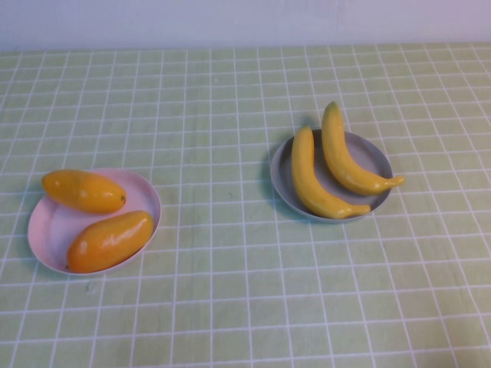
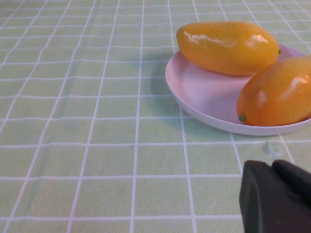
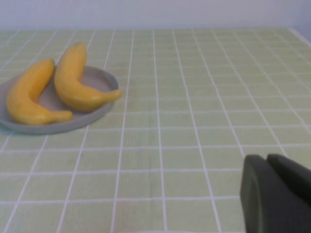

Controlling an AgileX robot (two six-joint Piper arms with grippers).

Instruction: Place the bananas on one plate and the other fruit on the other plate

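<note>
Two yellow bananas [image 1: 311, 178] [image 1: 347, 157] lie side by side on the grey-blue plate [image 1: 376, 157] right of centre; they also show in the right wrist view [image 3: 26, 94] [image 3: 75, 82] on that plate [image 3: 99, 80]. Two orange-yellow mango-like fruits [image 1: 83, 190] [image 1: 110, 241] lie on the pale pink plate [image 1: 46, 226] at the left, also in the left wrist view [image 2: 226, 46] [image 2: 277, 92] on the plate [image 2: 199, 92]. Neither arm shows in the high view. My left gripper [image 2: 272, 167] is shut and empty, near the pink plate. My right gripper [image 3: 267, 160] is shut and empty, well clear of the grey-blue plate.
A green cloth with a white grid [image 1: 222, 291] covers the table. A pale wall [image 1: 230, 19] runs along the far edge.
</note>
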